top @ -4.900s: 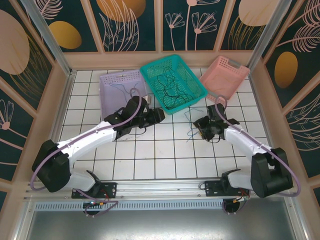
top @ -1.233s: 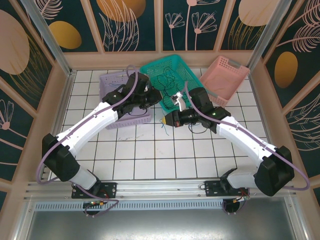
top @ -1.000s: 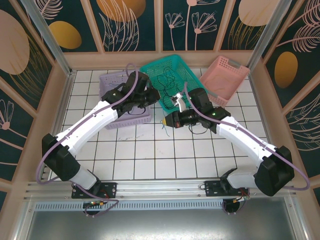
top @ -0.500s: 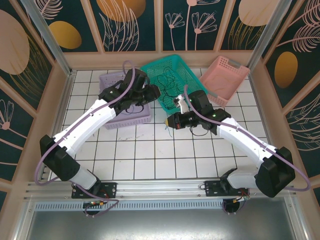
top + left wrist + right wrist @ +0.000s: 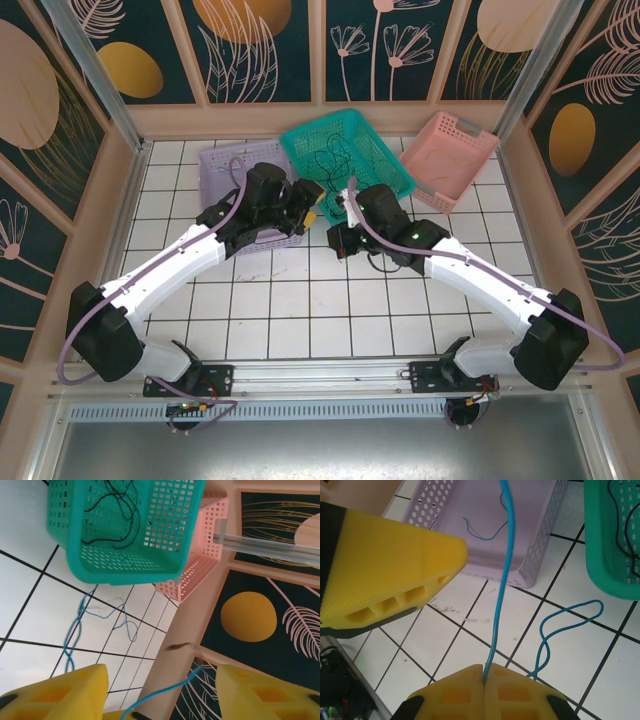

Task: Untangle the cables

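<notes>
Between the clenched yellow fingertips of the right gripper point(image 5: 484, 677), the blue cable point(image 5: 501, 580) is pinched and runs toward 12 o'clock over the lavender basket point(image 5: 540, 555). Black cables point(image 5: 117, 510) lie in the teal basket point(image 5: 125, 572). The left gripper point(image 5: 160, 685) is released, with a blue strand in the gap between its jaws.

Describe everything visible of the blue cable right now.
The blue cable is a thin, floppy wire. The right gripper is shut on it; from there one stretch runs straight over the lavender basket. Slack loops lie on white tiles near the teal basket. Another stretch passes between the fingers of the open left gripper.
</notes>
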Motion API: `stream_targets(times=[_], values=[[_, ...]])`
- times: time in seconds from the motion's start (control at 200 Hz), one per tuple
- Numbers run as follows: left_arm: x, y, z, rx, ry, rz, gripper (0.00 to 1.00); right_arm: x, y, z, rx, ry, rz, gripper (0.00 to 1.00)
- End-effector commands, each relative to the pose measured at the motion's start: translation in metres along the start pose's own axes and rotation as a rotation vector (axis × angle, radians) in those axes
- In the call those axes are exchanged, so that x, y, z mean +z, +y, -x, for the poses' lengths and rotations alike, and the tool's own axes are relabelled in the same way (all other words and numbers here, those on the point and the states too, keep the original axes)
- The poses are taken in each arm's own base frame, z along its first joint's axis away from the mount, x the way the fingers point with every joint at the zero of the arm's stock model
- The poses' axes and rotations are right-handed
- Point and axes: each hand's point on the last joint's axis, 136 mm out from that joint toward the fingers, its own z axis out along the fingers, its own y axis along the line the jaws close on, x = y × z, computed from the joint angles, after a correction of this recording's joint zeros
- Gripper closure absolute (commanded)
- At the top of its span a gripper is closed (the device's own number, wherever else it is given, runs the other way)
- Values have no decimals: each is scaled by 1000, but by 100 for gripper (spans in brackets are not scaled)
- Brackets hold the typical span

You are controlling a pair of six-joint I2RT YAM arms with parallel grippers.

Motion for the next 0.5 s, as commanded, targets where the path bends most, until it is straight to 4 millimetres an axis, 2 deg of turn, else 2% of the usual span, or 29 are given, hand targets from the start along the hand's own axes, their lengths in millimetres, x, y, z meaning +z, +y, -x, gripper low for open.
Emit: stream_targets(times=[0.0,0.29,0.495], values=[[-11,-26,0,-31,-17,-83,38,1,0,8,-47,-23,-57,100],[2,-14,-1,-15,1,-21,49,6,19,8,-108,-29,-75,100],[8,-12,3,7,-14,0,70,8,25,2,-113,-29,-76,100]])
